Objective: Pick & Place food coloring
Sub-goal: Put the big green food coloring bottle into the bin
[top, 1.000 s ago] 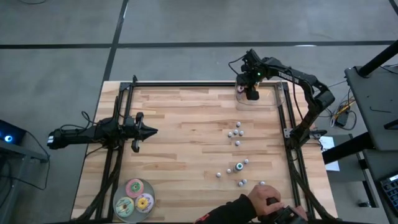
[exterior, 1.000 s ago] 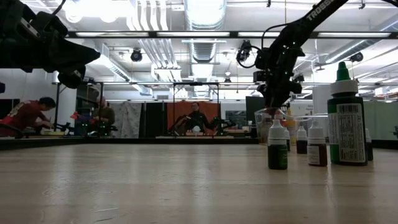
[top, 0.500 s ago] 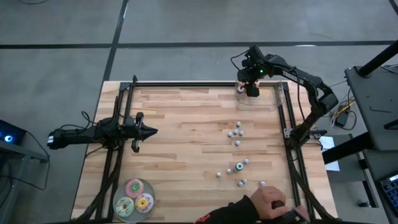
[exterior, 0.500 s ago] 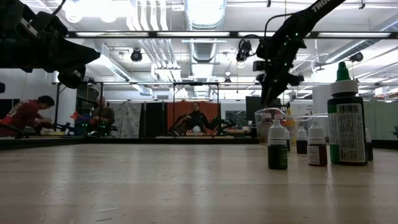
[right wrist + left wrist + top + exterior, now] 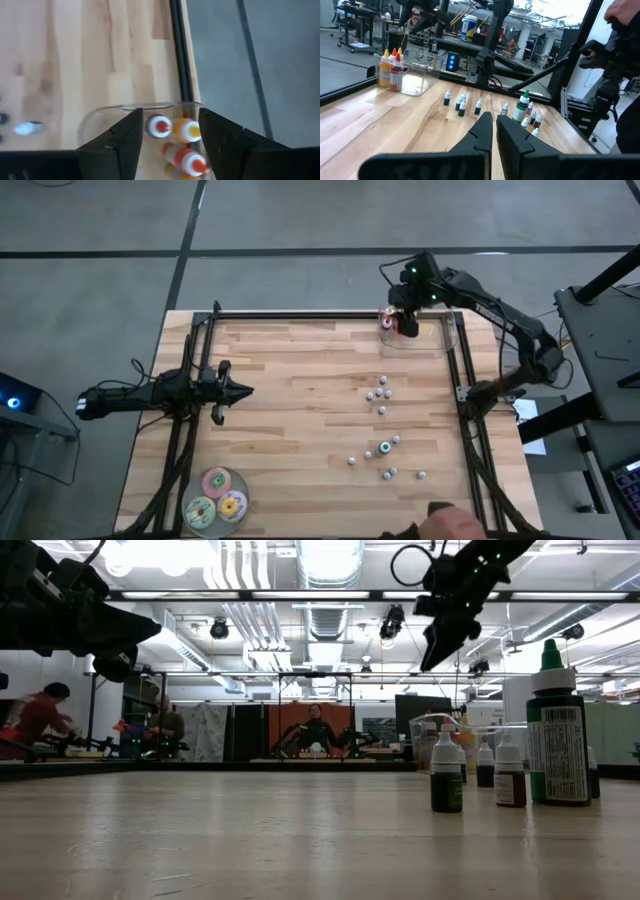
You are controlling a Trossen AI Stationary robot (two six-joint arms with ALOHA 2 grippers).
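High view. The right jaws (image 5: 407, 323) hang above a clear container (image 5: 432, 340) at the far right corner of the wooden surface (image 5: 290, 410); they stand apart, with nothing between them. Directly beneath them, inside the container, sits a small cluster of red and orange food coloring bottles (image 5: 387, 323). More bottles (image 5: 380, 393) stand loose on the surface, well apart from the right jaws, and another loose group (image 5: 385, 457) lies farther off again. The left jaws (image 5: 238, 391) wait over the left half of the surface, pressed together and bare, with no bottle near them. Three flat round discs (image 5: 219, 496) lie at the near left corner. A person's hand (image 5: 455, 525) shows at the near edge.

Low view. The right jaws (image 5: 437, 638) hang high, clear of the container (image 5: 432, 740) below them. Several bottles (image 5: 446, 772) stand on the surface below and beside the jaws, among them a taller green one (image 5: 556, 720). People sit in the room behind.

Left wrist view. The left jaws (image 5: 492, 124) are clenched on nothing. Ahead of them stand the dark loose bottles (image 5: 462, 102) and the tall green bottle (image 5: 521, 106); farther ahead, the container (image 5: 415, 70) holds the orange and red bottles (image 5: 390, 69).

Right wrist view. Between the parted fingers (image 5: 127, 137) of the right jaws (image 5: 170, 123), down inside the container's rim (image 5: 105, 111), stand red-capped and orange bottles (image 5: 174, 130), untouched by the jaws.
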